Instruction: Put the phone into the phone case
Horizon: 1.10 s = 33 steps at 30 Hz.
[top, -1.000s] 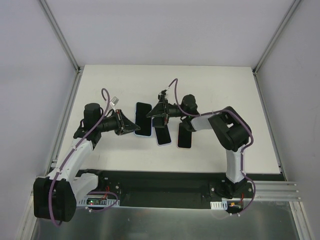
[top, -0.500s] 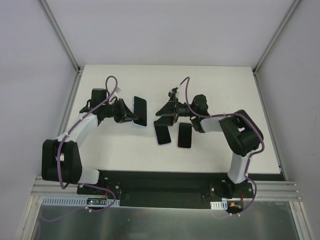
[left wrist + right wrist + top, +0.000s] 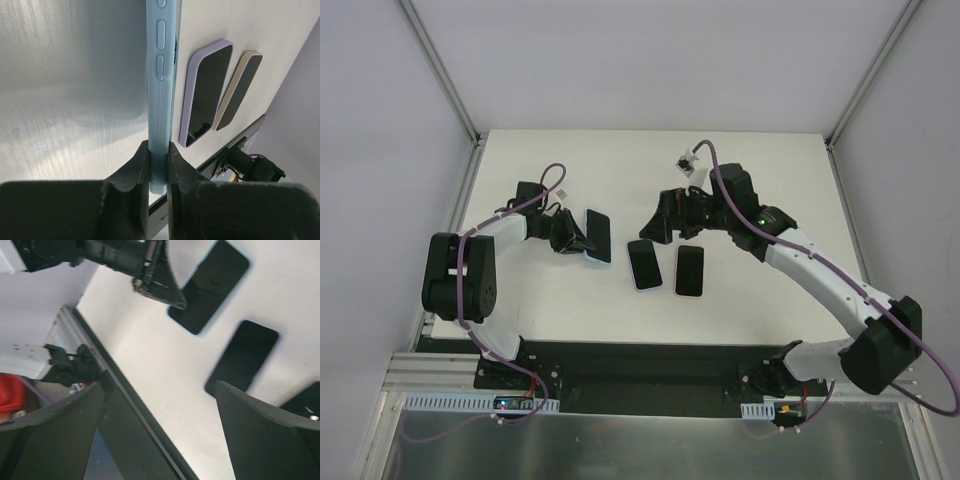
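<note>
My left gripper (image 3: 576, 238) (image 3: 158, 150) is shut on the long side of a light blue phone case (image 3: 598, 235) (image 3: 160, 75). The case is held edge-on to the wrist camera and tilted over the table; its face looks dark, and I cannot tell whether a phone sits in it. A dark phone with a lavender rim (image 3: 642, 264) (image 3: 207, 92) lies flat in the middle. Another dark phone with a cream rim (image 3: 689, 270) (image 3: 240, 90) lies to its right. My right gripper (image 3: 658, 226) (image 3: 160, 435) hovers open behind the two, holding nothing.
The white table (image 3: 760, 190) is flanked by metal rails (image 3: 450, 240) at its sides. A black base strip (image 3: 650, 365) runs along the near edge. White walls stand behind and at both sides.
The right gripper lifted off the lavender-rimmed phone, pulled back to the right and opened wider. The left arm came down, carrying the blue case with it.
</note>
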{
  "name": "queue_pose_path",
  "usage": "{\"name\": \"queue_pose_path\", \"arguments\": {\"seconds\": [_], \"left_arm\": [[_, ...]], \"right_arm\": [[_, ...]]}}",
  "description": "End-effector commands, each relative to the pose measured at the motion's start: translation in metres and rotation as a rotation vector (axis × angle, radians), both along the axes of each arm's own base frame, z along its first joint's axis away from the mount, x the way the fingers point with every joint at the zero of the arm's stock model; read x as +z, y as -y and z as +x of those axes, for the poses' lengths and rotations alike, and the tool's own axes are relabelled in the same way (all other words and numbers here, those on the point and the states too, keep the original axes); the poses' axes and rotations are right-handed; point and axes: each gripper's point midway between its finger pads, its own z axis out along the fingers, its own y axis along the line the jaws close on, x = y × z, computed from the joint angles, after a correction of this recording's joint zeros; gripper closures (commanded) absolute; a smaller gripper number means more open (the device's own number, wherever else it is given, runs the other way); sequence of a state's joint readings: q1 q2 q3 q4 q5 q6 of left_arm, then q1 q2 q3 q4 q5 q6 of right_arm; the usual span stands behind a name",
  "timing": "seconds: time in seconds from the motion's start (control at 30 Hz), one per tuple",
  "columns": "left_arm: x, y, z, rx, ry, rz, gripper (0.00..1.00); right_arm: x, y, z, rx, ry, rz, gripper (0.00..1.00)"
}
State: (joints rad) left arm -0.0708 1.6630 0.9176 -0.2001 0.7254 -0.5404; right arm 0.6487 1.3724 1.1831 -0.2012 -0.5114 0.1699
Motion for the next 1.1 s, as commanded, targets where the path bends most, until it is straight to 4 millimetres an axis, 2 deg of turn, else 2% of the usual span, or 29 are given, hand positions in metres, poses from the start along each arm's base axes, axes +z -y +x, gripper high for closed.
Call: {"name": "queue_pose_path", "arguments": {"seconds": [0.0, 0.13, 0.27, 0.3, 0.33, 0.37, 0.4, 0.47, 0.5, 0.53, 0.57, 0.6, 0.63, 0.67, 0.7, 0.73, 0.77, 0.8, 0.83, 0.9, 0.97, 1.03, 1.07], "left_arm": [[-0.030, -0.014, -0.010, 0.041, -0.088, 0.099, 0.90], [-0.037, -0.023, -0.015, 0.079, -0.107, 0.158, 0.76], [-0.023, -0.031, -0.013, 0.104, -0.057, 0.205, 0.64], [-0.017, -0.034, -0.010, 0.113, -0.041, 0.224, 0.55], [-0.004, -0.037, -0.008, 0.125, -0.001, 0.238, 0.51], [-0.002, -0.045, -0.009, 0.144, 0.004, 0.287, 0.40], [0.013, -0.047, -0.007, 0.157, 0.053, 0.296, 0.35], [0.028, -0.050, -0.008, 0.163, 0.102, 0.308, 0.22], [0.049, -0.047, -0.007, 0.162, 0.171, 0.283, 0.18], [0.061, -0.046, -0.007, 0.152, 0.215, 0.271, 0.01], [0.075, -0.037, -0.010, 0.122, 0.263, 0.238, 0.01], [0.102, -0.032, -0.010, 0.105, 0.361, 0.215, 0.01], [0.117, -0.026, -0.012, 0.077, 0.416, 0.198, 0.01], [0.131, -0.012, -0.019, 0.017, 0.475, 0.177, 0.01], [0.160, -0.002, -0.025, -0.021, 0.577, 0.143, 0.01], [0.173, 0.006, -0.030, -0.052, 0.636, 0.133, 0.01], [0.187, 0.016, -0.037, -0.088, 0.694, 0.115, 0.01], [0.206, 0.032, -0.056, -0.146, 0.771, 0.073, 0.01], [0.220, 0.041, -0.062, -0.170, 0.835, 0.037, 0.01], [0.235, 0.052, -0.087, -0.220, 0.918, -0.031, 0.01], [0.248, 0.056, -0.099, -0.222, 0.992, -0.093, 0.01], [0.252, 0.056, -0.117, -0.230, 1.050, -0.156, 0.01], [0.242, 0.055, -0.120, -0.227, 1.039, -0.157, 0.01]], "right_arm": [[-0.021, 0.060, 0.002, -0.179, 0.101, -0.219, 0.04], [-0.014, 0.085, 0.001, -0.289, 0.154, -0.251, 0.04], [-0.007, 0.107, -0.013, -0.328, 0.159, -0.288, 0.04], [-0.013, 0.110, -0.017, -0.329, 0.151, -0.296, 0.04], [-0.013, 0.113, -0.020, -0.334, 0.152, -0.294, 0.04], [-0.011, 0.118, -0.026, -0.337, 0.158, -0.285, 0.04], [-0.013, 0.121, -0.030, -0.342, 0.152, -0.292, 0.04], [-0.009, 0.130, -0.036, -0.368, 0.165, -0.287, 0.04], [-0.009, 0.133, -0.038, -0.372, 0.168, -0.286, 0.04], [-0.008, 0.135, -0.041, -0.373, 0.169, -0.283, 0.04], [-0.003, 0.137, -0.044, -0.385, 0.172, -0.265, 0.04], [-0.002, 0.139, -0.046, -0.393, 0.171, -0.254, 0.04], [-0.005, 0.141, -0.048, -0.404, 0.165, -0.249, 0.04], [0.000, 0.142, -0.051, -0.429, 0.160, -0.208, 0.04], [0.000, 0.143, -0.054, -0.443, 0.146, -0.187, 0.04], [-0.001, 0.150, -0.052, -0.489, 0.147, -0.188, 0.04], [-0.001, 0.152, -0.056, -0.500, 0.146, -0.167, 0.04], [-0.001, 0.152, -0.058, -0.510, 0.130, -0.144, 0.04], [0.001, 0.150, -0.062, -0.501, 0.125, -0.122, 0.04], [0.003, 0.150, -0.065, -0.504, 0.118, -0.101, 0.04], [0.004, 0.152, -0.068, -0.502, 0.103, -0.115, 0.04], [0.005, 0.154, -0.070, -0.498, 0.098, -0.125, 0.04], [0.005, 0.156, -0.072, -0.502, 0.096, -0.128, 0.04]]}}
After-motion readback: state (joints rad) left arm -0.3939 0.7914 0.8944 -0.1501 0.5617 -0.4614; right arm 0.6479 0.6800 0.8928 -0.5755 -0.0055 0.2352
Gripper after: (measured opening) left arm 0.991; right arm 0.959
